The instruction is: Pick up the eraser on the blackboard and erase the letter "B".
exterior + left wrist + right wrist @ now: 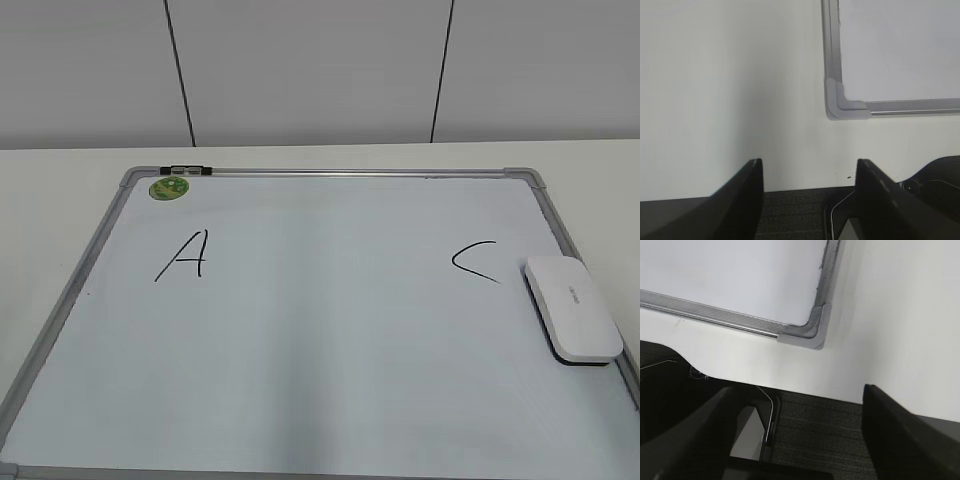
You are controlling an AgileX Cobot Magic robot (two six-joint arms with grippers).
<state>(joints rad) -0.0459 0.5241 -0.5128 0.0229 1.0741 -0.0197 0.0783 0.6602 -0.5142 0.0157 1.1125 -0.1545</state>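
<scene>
Both pairs of jaws stand apart, empty.

Exterior view: the blackboard (320, 400) shows only "A" (183, 255) and "C" (475, 261); no "B" is visible between them. The eraser (572, 306), smooth and rounded, lies flat at the board's right edge, probably parked.

Left wrist view: the left gripper (807, 172) hangs over the matte table (730, 90) near a grey corner cap (842, 102).

Right wrist view: the right gripper (800, 400) is likewise off the board.
</scene>
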